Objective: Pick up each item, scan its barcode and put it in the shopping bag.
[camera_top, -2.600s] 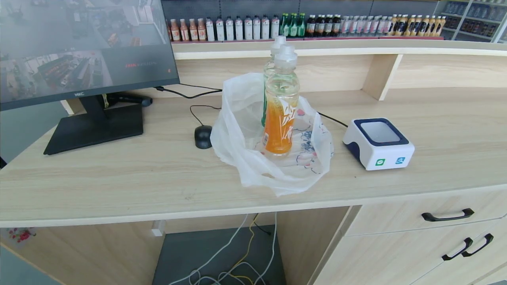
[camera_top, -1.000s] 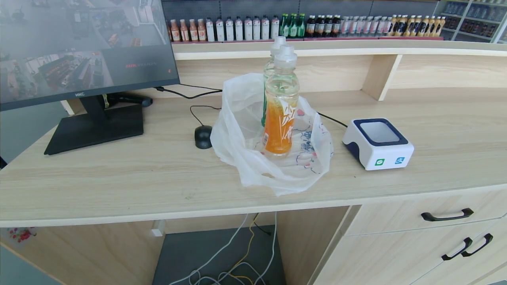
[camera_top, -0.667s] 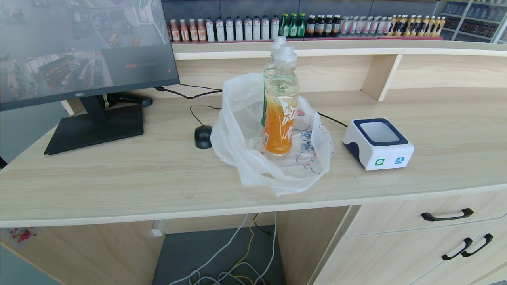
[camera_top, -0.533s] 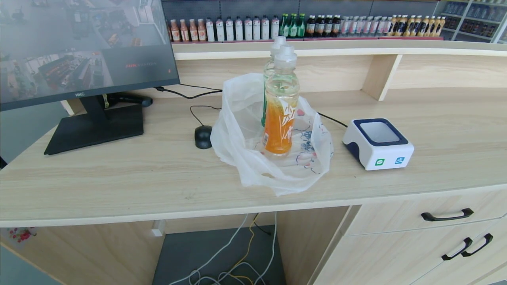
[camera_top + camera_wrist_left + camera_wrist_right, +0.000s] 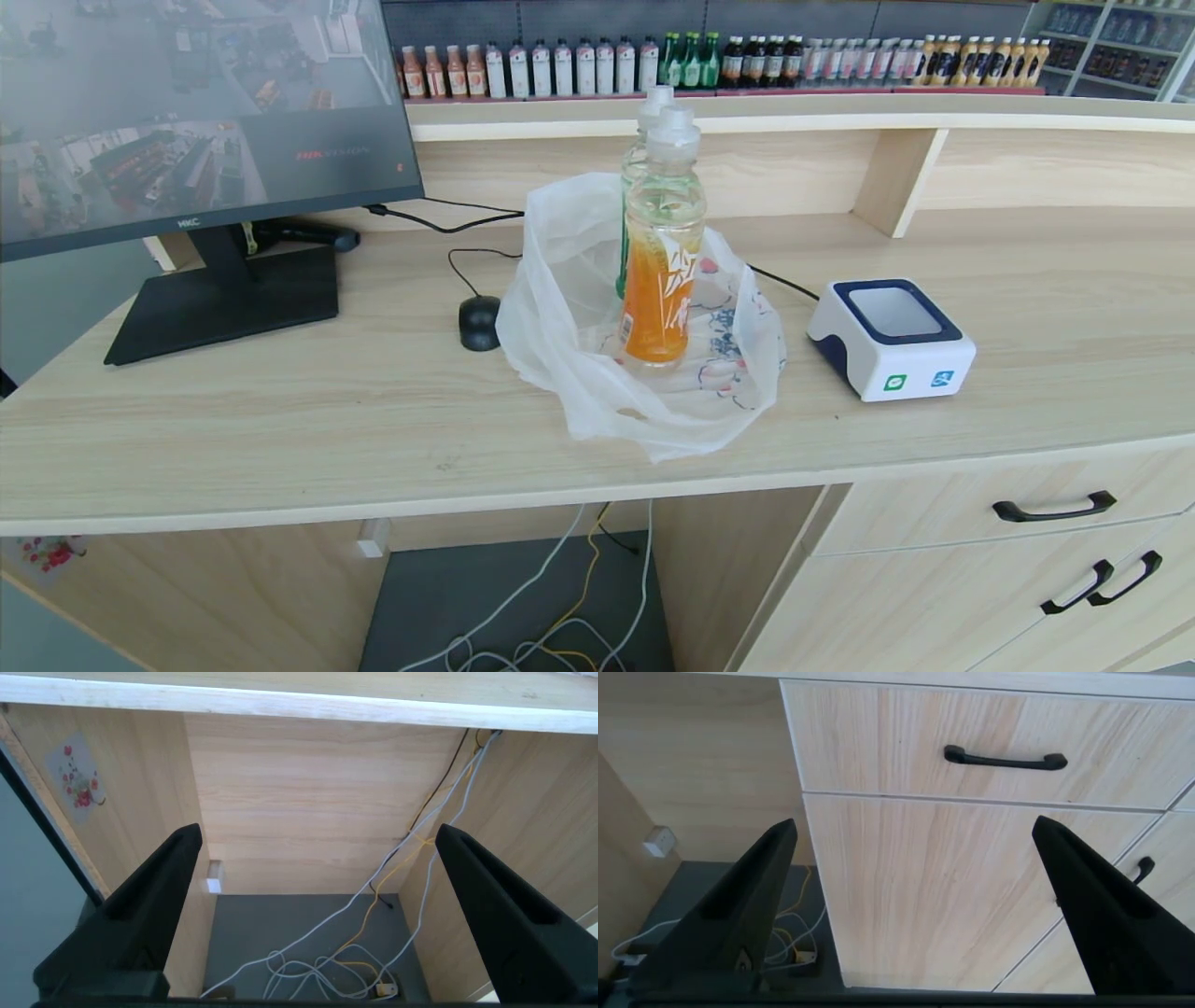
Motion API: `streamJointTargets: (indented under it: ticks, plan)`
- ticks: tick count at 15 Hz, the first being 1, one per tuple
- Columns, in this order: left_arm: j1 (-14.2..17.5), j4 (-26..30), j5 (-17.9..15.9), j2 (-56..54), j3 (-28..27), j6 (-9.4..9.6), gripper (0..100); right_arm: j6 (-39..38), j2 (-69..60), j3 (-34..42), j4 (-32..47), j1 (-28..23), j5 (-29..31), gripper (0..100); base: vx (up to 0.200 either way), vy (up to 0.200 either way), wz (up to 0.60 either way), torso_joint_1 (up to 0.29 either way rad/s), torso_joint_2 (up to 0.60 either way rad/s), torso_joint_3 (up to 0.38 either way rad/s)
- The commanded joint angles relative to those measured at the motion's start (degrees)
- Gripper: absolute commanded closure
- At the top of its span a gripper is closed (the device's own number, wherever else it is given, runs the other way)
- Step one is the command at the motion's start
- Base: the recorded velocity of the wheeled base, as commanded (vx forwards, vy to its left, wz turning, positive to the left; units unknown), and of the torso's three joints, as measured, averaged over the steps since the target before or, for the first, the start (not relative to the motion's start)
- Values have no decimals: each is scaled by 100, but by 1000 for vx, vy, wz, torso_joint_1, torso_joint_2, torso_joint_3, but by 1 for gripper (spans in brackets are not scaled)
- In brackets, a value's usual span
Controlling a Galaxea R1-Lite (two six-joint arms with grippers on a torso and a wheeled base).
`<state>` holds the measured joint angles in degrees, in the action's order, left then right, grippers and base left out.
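Light wooden counter (image 5: 280, 411) carries the shopping bag (image 5: 560, 327), with an orange-label bottle (image 5: 659, 280) upright inside and a second bottle (image 5: 657, 95) mostly hidden behind it. Scanner (image 5: 892, 338) sits near. Below the countertop, left gripper (image 5: 318, 833) and right gripper (image 5: 915, 826) gape wide, holding nothing.

Red lettering on monitor (image 5: 187, 112), white characters on bottle (image 5: 661, 280) label, scanner (image 5: 892, 341) — two icons (green, blue)
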<state>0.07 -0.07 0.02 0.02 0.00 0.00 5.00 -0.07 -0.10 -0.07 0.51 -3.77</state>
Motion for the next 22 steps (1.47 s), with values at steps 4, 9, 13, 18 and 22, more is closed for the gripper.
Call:
streamJointTargets:
  ticks: [4, 9, 13, 18, 22]
  plan:
    - [1, -1, 6, -2, 0, -18, 0, 1, 7, 1, -1, 2, -1, 0, 0, -200, 0, 8, 1, 2]
    - [1, -1, 6, -2, 0, -35, 0, -43, 7, 1, -1, 2, 8, 0, 0, -200, 0, 0, 0, 2]
    - [1, -1, 6, -2, 0, -35, 0, -43, 7, 1, -1, 2, 8, 0, 0, -200, 0, -2, 4, 4]
    - [1, -1, 6, -2, 0, -26, 0, -104, 7, 1, -1, 2, 8, 0, 0, -200, 0, 3, 0, 2]
    - [1, -1, -2, -2, 0, -35, 0, -104, 7, 1, -1, 2, 16, 0, 0, -200, 0, 2, 4, 4]
